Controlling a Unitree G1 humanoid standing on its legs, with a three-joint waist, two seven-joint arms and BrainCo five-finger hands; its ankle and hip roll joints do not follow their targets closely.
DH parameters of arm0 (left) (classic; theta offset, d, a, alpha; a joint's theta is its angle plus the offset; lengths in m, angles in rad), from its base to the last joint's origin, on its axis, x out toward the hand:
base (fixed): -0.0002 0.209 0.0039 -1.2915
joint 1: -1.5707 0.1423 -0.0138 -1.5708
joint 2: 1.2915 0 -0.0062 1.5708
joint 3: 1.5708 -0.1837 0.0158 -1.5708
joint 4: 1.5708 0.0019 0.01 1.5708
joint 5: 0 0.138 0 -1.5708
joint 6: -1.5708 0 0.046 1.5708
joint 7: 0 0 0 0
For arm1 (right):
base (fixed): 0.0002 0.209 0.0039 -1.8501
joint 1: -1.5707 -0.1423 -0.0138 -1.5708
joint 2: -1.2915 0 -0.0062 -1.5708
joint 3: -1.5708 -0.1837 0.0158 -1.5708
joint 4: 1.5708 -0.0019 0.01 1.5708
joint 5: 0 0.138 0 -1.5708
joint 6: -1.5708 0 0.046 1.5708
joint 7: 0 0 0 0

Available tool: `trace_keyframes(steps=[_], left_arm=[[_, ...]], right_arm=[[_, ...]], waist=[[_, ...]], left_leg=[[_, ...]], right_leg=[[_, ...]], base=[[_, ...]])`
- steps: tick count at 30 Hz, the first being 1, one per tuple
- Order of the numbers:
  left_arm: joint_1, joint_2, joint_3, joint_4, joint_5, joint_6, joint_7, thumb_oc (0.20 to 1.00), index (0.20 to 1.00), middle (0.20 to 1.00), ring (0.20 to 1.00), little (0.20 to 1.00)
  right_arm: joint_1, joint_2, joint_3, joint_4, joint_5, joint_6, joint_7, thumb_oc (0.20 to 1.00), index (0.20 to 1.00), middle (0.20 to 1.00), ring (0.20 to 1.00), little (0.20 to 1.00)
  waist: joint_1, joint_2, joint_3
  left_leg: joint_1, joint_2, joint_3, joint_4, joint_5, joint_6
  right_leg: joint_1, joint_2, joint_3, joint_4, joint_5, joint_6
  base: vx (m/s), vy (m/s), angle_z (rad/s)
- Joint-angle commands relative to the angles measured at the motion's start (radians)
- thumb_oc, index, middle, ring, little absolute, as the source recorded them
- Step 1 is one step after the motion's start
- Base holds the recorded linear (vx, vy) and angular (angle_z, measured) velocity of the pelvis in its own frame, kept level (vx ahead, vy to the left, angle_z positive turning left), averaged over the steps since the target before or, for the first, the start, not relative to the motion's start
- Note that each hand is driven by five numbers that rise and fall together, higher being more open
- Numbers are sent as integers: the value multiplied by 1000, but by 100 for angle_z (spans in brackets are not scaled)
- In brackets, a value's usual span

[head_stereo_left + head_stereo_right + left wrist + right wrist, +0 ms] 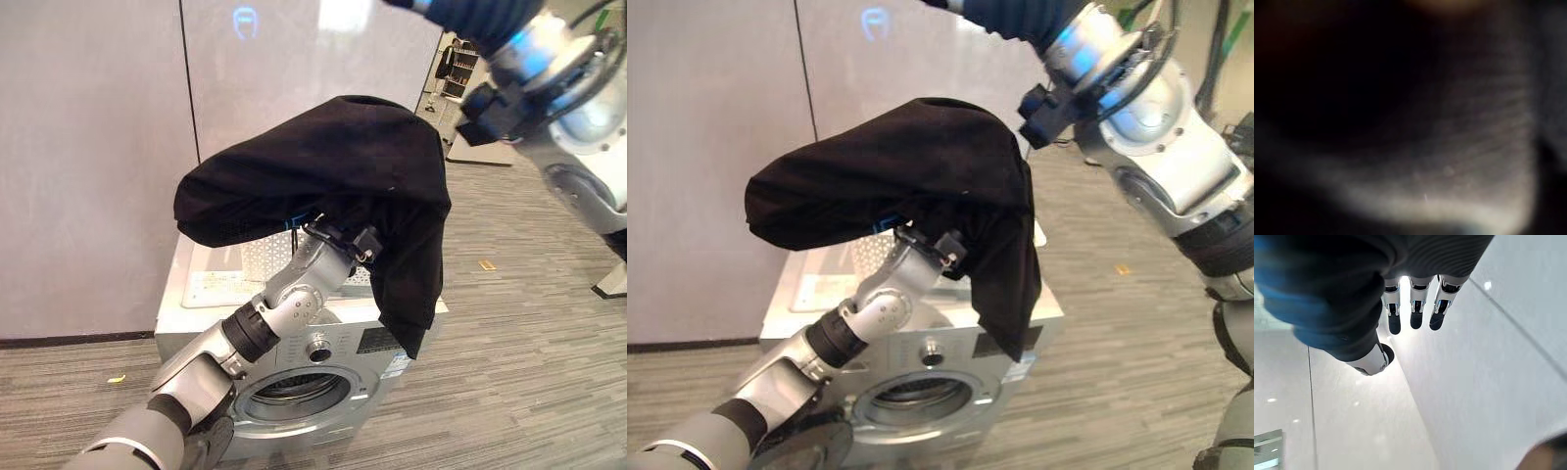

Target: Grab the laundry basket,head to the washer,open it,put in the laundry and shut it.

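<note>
No legible text anywhere.
The washer (323, 372) carries a dark panel with small print and a pale sticker on its front, both too small to read; a glowing blue emblem on the wall (245, 20) is blurred beyond reading.

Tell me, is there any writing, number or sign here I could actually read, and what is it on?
None can be read.
Glowing blue sign on the wall: blurred.
Label on the washer front: print too small.
Control panel on the washer front: markings too small.
</note>
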Motion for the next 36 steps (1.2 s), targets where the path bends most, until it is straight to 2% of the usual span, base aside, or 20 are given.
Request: trace_keyframes(steps=[1,2,4,5,6,8,9,12,14,15,19,22,25,28,29,30,31,32,34,36], left_arm=[[-74,-48,50,-12,42,-80,-20,200,200,200,200,200],[-59,-33,70,-43,51,-88,-21,200,200,200,200,200],[-48,-20,74,-66,56,-89,-21,200,200,200,200,200],[-35,-8,94,-96,59,-91,-27,200,200,200,200,200],[4,29,111,-156,60,-94,-37,200,200,200,200,200],[30,48,119,-196,53,-94,-50,200,200,200,200,200],[74,88,144,-260,52,-95,-67,200,200,200,200,200],[118,117,154,-308,52,-94,-78,200,200,200,200,200],[188,177,181,-396,50,-94,-117,200,200,200,200,200],[229,199,202,-430,51,-97,-134,200,200,200,200,200],[298,241,256,-488,64,-101,-156,200,200,200,200,200],[391,288,331,-531,63,-105,-185,200,200,200,200,200],[444,300,380,-556,52,-111,-208,200,200,200,200,200],[546,324,477,-608,23,-131,-238,200,200,200,200,200],[551,326,480,-611,22,-130,-239,200,200,200,200,200],[603,351,534,-640,8,-140,-254,200,200,200,200,200],[608,353,535,-644,7,-138,-255,200,200,200,200,200],[651,368,580,-668,-15,-141,-271,200,200,200,200,200],[675,380,600,-681,-23,-142,-279,200,200,200,200,200],[742,408,642,-708,-62,-136,-303,200,200,200,200,200]], right_arm=[[-2,-70,-117,67,-21,-67,-64,1000,1000,1000,1000,1000],[68,-70,-208,59,-39,-85,-85,1000,1000,1000,1000,1000],[116,-73,-262,42,-60,-88,-97,1000,1000,1000,1000,1000],[163,-73,-323,39,-73,-100,-116,1000,1000,1000,1000,1000],[296,-75,-447,-12,-118,-104,-125,1000,1000,1000,1000,1000],[373,-75,-519,-32,-146,-106,-144,1000,1000,1000,1000,1000],[499,-71,-630,-63,-193,-108,-163,1000,1000,1000,1000,1000],[618,-63,-730,-95,-232,-104,-177,1000,1000,1000,1000,1000],[762,-58,-860,-103,-291,-111,-208,1000,1000,1000,1000,1000],[824,-58,-933,-100,-375,-112,-254,1000,1000,1000,1000,1000],[949,-69,-1059,-84,-493,-98,-315,1000,1000,1000,1000,1000],[1111,-83,-1176,-52,-502,-99,-273,1000,1000,1000,1000,1000],[1181,-73,-1237,-69,-480,-120,-238,1000,1000,1000,1000,1000],[1254,5,-1293,-123,-365,-171,-144,1000,1000,1000,1000,1000],[1255,8,-1294,-125,-361,-171,-140,1000,1000,1000,1000,1000],[1292,57,-1287,-174,-315,-173,-75,1000,1000,1000,1000,1000],[1297,62,-1290,-179,-313,-171,-71,1000,1000,1000,1000,1000],[1336,92,-1296,-235,-286,-166,-15,1000,1000,1000,1000,1000],[1357,107,-1305,-263,-265,-162,15,1000,1000,1000,1000,1000],[1413,156,-1299,-274,-169,-163,82,1000,1000,1000,1000,1000]], waist=[[20,58,-28],[17,64,-26],[17,63,-27],[13,77,-24],[14,79,-22],[14,83,-20],[14,89,-16],[17,84,-18],[21,88,-15],[24,90,-14],[29,92,-14],[22,96,-8],[17,99,-7],[23,107,-7],[21,106,-8],[27,109,-1],[26,109,-6],[30,110,1],[31,111,0],[41,110,11]], left_leg=[[-19,2,-39,10,-42,31],[-18,2,-32,10,-45,33],[-19,3,-31,10,-46,35],[-18,2,-30,10,-47,36],[-19,2,-30,10,-49,38],[-20,1,-32,10,-50,40],[-21,0,-35,10,-51,41],[-21,0,-38,10,-52,42],[-22,-3,-44,10,-53,44],[-22,-3,-48,10,-54,44],[-23,-4,-55,10,-55,44],[-25,-5,-58,10,-53,41],[-25,-4,-55,10,-53,39],[-23,-4,-51,10,-53,39],[-23,-4,-51,10,-54,39],[-29,-5,-47,10,-40,38],[-24,-5,-49,10,-52,38],[-31,-5,-48,10,-37,36],[-30,-6,-54,10,-47,36],[-46,-9,-63,10,-29,33]], right_leg=[[-1,2,-19,30,-33,32],[-7,3,-12,32,-33,33],[-9,4,-9,33,-34,33],[-10,3,-6,33,-34,33],[-10,3,-5,33,-36,33],[-10,2,-5,33,-37,32],[-10,1,-7,34,-39,32],[-9,1,-11,36,-41,32],[-7,-1,-16,36,-45,33],[-5,-3,-20,35,-47,33],[0,-5,-30,32,-50,33],[1,-7,-36,33,-50,33],[-1,-6,-35,33,-50,33],[-2,-6,-31,31,-49,32],[-2,-6,-30,31,-49,32],[-11,-6,-27,35,-39,29],[-6,-6,-28,32,-47,30],[-13,-7,-30,35,-38,28],[-8,-8,-34,33,-47,30],[-14,-11,-48,35,-38,27]], base=[[-16,8,-16],[-13,5,-10],[-3,4,-3],[0,0,0],[0,0,0],[0,0,0],[0,0,0],[0,0,0],[5,-8,2],[0,0,0],[4,-4,2],[0,-4,1],[0,0,0],[0,0,0],[-59,-14,-3],[0,0,0],[-64,-18,-2],[0,0,0],[0,0,0],[-68,-16,4]])
